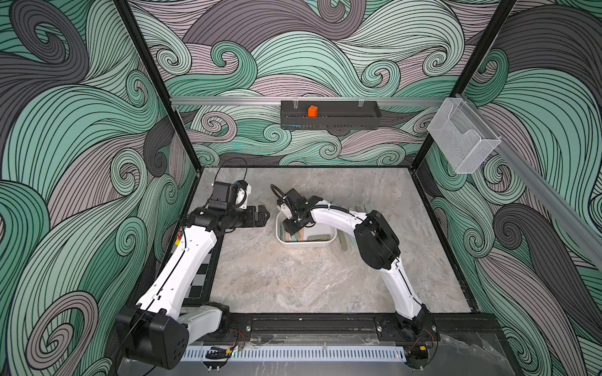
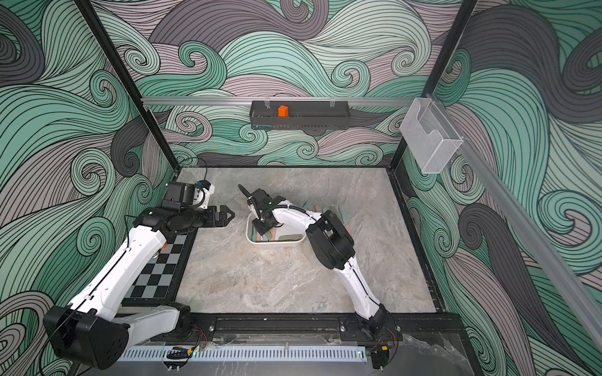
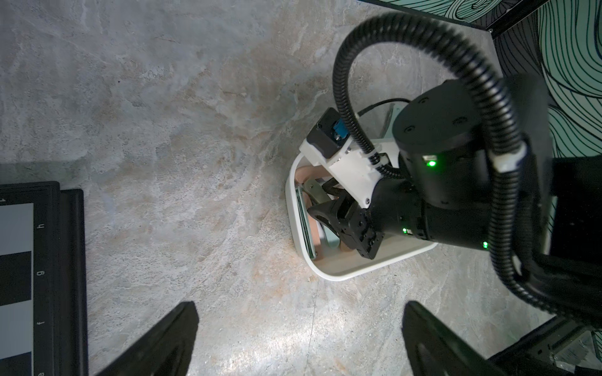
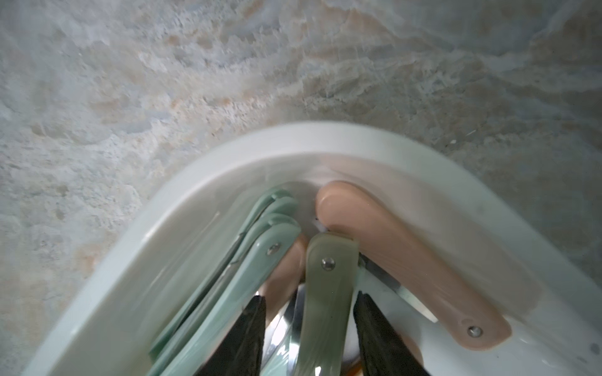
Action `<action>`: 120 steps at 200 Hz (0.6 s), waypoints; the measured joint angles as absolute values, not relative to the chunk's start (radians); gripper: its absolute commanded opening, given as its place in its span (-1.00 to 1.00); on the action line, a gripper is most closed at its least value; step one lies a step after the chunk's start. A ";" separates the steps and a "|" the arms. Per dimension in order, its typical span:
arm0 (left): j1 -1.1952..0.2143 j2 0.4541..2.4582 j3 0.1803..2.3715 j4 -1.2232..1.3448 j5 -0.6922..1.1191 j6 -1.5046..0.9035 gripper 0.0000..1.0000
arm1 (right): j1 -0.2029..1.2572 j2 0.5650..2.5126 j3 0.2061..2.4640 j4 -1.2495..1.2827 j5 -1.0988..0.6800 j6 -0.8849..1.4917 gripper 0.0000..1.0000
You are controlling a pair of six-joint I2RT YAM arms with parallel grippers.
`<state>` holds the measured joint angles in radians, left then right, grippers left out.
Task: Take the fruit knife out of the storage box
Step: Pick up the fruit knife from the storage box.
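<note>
Top views, storage box: white tub (image 1: 306,243) near the middle of the marble table (image 1: 293,286), seen in both top views (image 2: 277,243).
Top views, right gripper: dipped into the box's left end (image 1: 291,228); jaw gap not readable from here.
Top views, left gripper: hovers left of the box (image 1: 264,216), well apart from it, jaws spread wide.
Left wrist, left gripper: both fingers wide apart over bare table (image 3: 299,306), nothing between them; chessboard (image 3: 19,260) at the frame edge.
Left wrist, right gripper: fingers down inside the box (image 3: 325,198) among folded knives.
Right wrist, fruit knife: olive-green folding handle (image 4: 325,293), lying in the box's rounded corner.
Right wrist, right gripper: jaws parted (image 4: 309,298), astride the olive handle; one finger close against it, a visible gap at the other.
Right wrist, neighbours: mint folding knives (image 4: 228,276) on one side, pink folding knife (image 4: 407,260) along the wall.
</note>
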<state>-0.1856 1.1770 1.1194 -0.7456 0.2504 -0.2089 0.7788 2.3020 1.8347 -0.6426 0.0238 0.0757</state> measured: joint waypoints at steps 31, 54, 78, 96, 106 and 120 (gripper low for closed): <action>-0.184 1.174 1.108 -0.743 0.257 -0.209 0.97 | 0.779 2.302 1.839 -0.645 0.028 0.081 -0.40; -0.184 1.174 1.105 -0.741 0.263 -0.209 0.97 | 0.778 2.302 1.839 -0.648 0.034 0.091 -0.48; -0.184 1.174 1.104 -0.741 0.271 -0.209 0.97 | 0.778 2.302 1.839 -0.648 0.037 0.090 -0.50; -0.183 1.174 1.104 -0.740 0.276 -0.209 0.97 | 0.778 2.302 1.839 -0.649 0.040 0.088 -0.52; -0.183 1.174 1.104 -0.740 0.279 -0.210 0.97 | 0.778 2.300 1.839 -0.650 0.041 0.088 -0.52; -0.183 1.174 1.104 -0.740 0.285 -0.209 0.97 | 0.778 2.296 1.839 -0.659 0.044 0.088 -0.55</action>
